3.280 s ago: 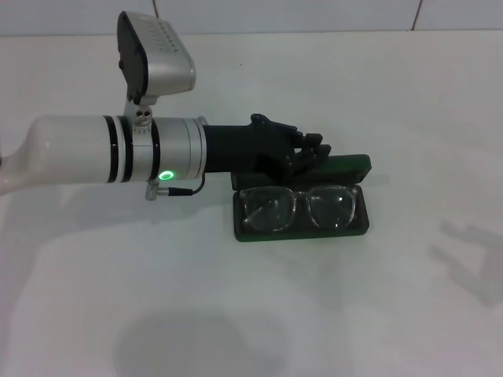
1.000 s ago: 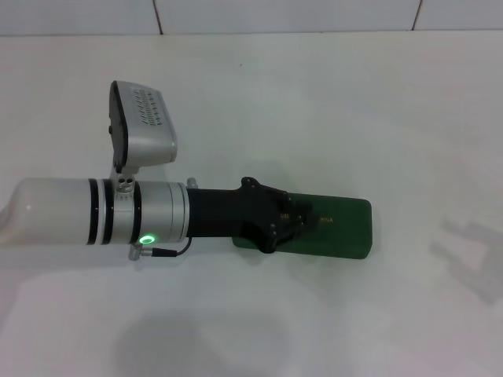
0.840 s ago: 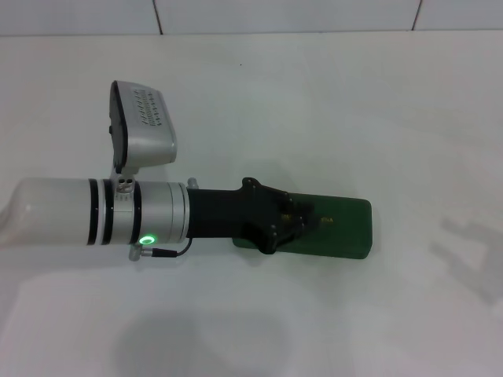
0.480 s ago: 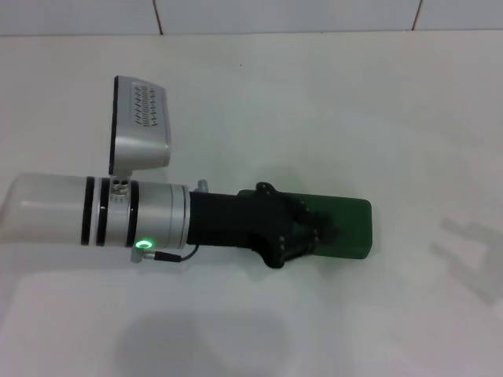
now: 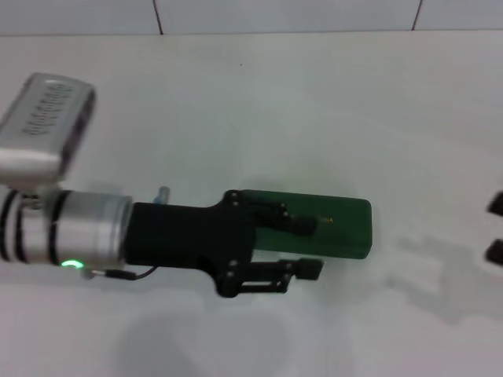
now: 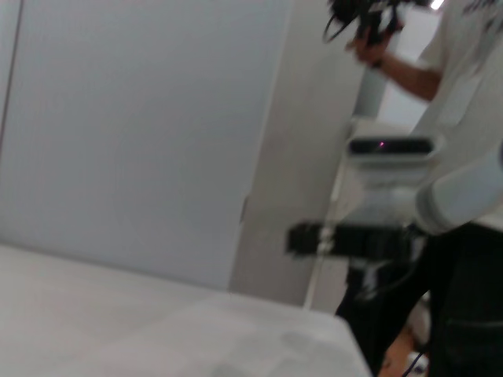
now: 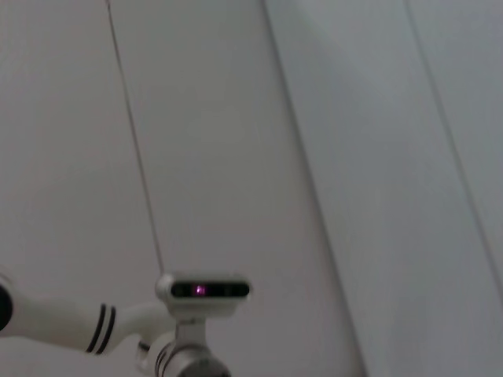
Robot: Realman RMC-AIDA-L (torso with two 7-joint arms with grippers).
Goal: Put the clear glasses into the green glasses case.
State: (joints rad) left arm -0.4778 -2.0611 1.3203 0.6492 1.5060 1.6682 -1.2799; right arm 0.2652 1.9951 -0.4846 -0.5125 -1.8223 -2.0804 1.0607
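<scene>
Robot lab or test room, bare white table (image 5: 330,102), plain white wall panels (image 7: 354,118), person standing by (image 6: 464,196)

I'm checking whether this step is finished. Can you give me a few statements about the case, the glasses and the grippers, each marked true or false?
1. The green glasses case is shut. True.
2. The clear glasses lie on the table beside the case. False: no glasses are visible anywhere.
3. The left gripper is open. True.
4. The left gripper is clamped on the lid. False: one finger is over the lid, the other off its near edge.
5. The right gripper is over the case. False: it sits at the right edge.
</scene>
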